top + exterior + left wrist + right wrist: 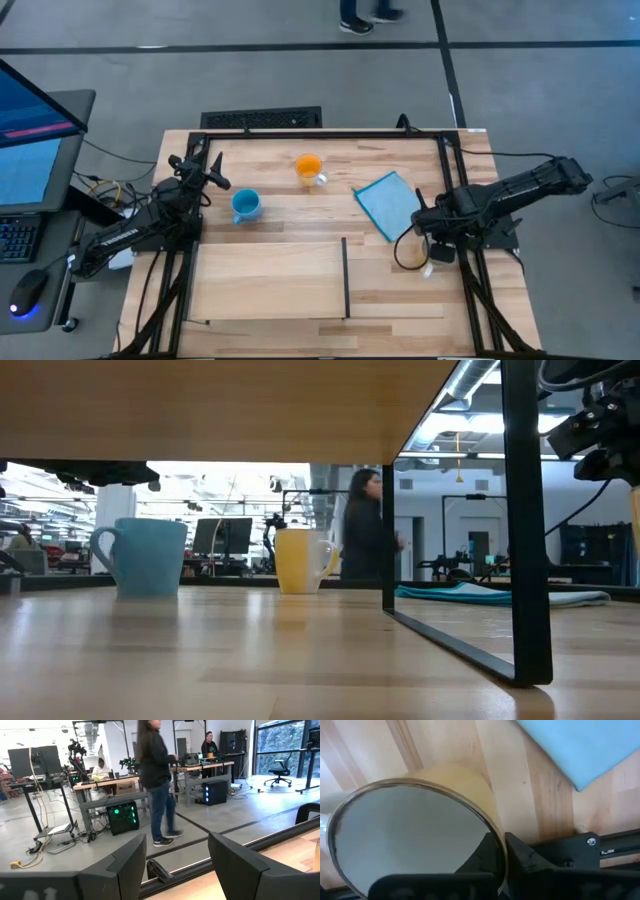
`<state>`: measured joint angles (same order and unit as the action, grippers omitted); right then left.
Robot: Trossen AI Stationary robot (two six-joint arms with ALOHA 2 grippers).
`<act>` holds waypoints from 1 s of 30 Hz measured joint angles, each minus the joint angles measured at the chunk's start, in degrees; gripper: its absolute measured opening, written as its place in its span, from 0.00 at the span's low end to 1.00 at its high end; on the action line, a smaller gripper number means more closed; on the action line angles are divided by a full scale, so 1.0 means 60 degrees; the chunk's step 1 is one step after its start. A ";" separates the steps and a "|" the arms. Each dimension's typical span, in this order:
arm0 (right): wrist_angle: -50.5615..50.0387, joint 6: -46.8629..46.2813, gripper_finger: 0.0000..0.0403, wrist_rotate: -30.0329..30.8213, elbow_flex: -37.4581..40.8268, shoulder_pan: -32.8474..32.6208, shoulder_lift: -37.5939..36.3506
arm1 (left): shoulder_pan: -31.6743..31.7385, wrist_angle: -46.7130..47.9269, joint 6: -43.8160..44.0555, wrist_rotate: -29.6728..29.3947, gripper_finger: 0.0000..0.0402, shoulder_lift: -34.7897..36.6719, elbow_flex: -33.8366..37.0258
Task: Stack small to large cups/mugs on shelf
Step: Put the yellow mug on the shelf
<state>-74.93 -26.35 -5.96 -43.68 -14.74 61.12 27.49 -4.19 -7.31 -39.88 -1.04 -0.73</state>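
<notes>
A light blue mug [245, 205] and an orange mug [309, 168] stand upright on the tabletop, left of centre; both also show in the low view, the blue mug [145, 556] and the orange mug [302, 560]. My right gripper [428, 245] is shut on a cream mug [408, 253] near the table's right edge, by the near corner of a blue cloth [388, 203]. The shelf [270, 285] is the wooden patch with the black L-shaped strip at the near middle, with nothing on it. My left gripper [215, 178] is open and empty, left of the blue mug, and points past the table's far edge. My right gripper pinches the cream mug's rim [496, 836], one finger inside the mug [482, 857] and one outside its wall [532, 862]. The mug's open mouth faces the wrist camera. Whether its base rests on the table, I cannot tell.
The black metal frame [455, 170] runs around the table, close beside my right gripper. A black upright of the shelf [525, 520] stands near the low camera. A person walks in the room beyond the far edge [155, 775].
</notes>
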 joint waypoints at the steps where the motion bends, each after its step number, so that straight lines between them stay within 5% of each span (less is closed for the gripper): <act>1: 0.0006 -0.0010 0.06 -0.0005 0.0000 -0.0003 0.0000 | 0.0000 0.0000 0.0000 0.0000 0.51 0.0004 0.0000; 20: 0.0097 0.0011 0.06 -0.0278 -0.0018 0.0566 0.0020 | -0.0004 -0.0001 0.0597 0.0004 0.51 0.0001 0.0000; 30: -0.1504 0.0484 0.06 -0.0283 -0.1949 0.1444 0.0026 | -0.0004 -0.0002 0.1254 0.0005 0.51 0.0002 0.0000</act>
<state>-83.96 -23.44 -7.66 -55.38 -6.08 61.28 27.46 -4.20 0.21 -39.85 -1.03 -0.73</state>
